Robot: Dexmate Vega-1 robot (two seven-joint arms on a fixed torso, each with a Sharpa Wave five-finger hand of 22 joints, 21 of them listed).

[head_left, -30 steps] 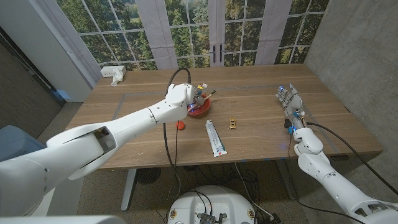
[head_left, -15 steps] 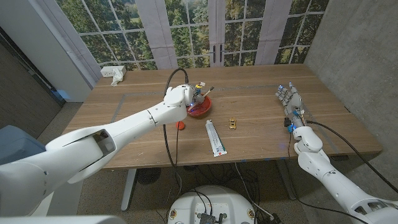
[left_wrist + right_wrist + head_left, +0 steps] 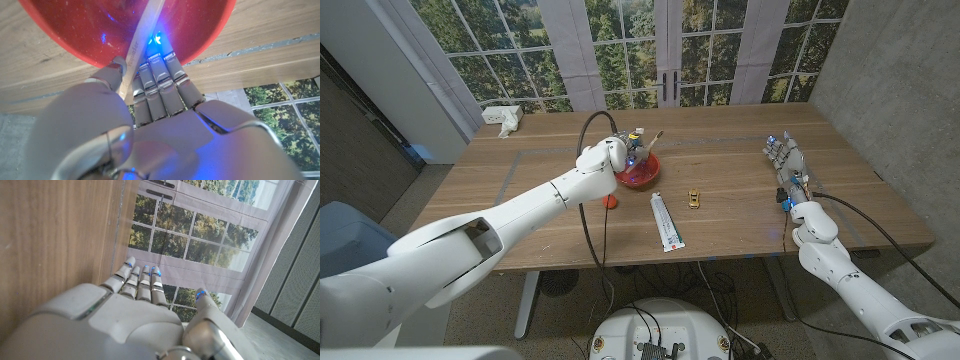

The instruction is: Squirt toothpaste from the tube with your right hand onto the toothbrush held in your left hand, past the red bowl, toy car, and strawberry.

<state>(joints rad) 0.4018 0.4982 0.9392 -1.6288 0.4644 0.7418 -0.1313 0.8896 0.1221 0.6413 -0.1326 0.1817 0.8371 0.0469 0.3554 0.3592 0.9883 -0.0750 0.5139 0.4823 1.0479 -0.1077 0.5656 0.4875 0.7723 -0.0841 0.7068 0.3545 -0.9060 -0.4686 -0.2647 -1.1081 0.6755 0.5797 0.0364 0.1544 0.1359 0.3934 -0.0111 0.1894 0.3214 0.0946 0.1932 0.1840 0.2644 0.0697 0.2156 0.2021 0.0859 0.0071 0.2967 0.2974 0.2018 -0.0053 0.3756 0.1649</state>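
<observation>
Seemingly left robot hand (image 3: 150, 100) pinches toothbrush (image 3: 142, 42).

A wooden table (image 3: 730, 215) with a pale taped outline on its top was observed. A red bowl (image 3: 642, 172) was seen near the middle, a small red strawberry (image 3: 611, 199) just in front of it. A white toothpaste tube (image 3: 666, 221) lay flat, pointing away from the robot, with a yellow toy car (image 3: 694, 198) beside it. A white tissue box (image 3: 509, 119) was noted at the far left corner.
</observation>
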